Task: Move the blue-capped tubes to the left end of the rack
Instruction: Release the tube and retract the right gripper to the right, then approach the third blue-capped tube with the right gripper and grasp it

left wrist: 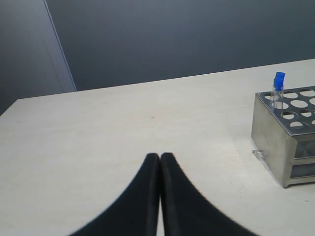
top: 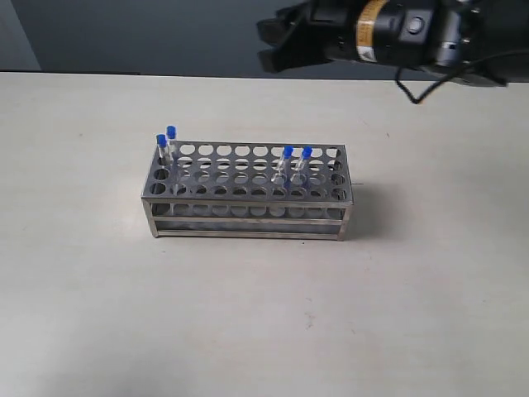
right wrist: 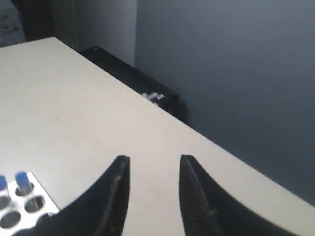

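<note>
You have the rack (top: 248, 207) standing near the middle of the pale table (top: 99, 314), with its long side toward the exterior camera. It is a bright steel frame with open sides, and its top plate is punched with four rows of round holes.

Four blue-capped tubes (top: 171, 132) sit in it. They are slim and clear, and their bright blue caps rise above the top plate. Two stand close together at the rack's left end, toward the far rows. The other two stand side by side right of the middle, a few holes short of the right end, and both lean slightly.

Your left gripper (left wrist: 160, 157) hangs over bare table, well apart from the rack's end. Its black fingers are pressed together with nothing between them. From its camera you see one corner of the rack with a tube standing in it.

Your right gripper (top: 266, 46) is raised beyond the rack's far side, clear of the tubes. Its jaws are spread and empty. Its wrist camera catches a bit of the top plate and two blue caps, but you cannot tell which pair they are.
</note>
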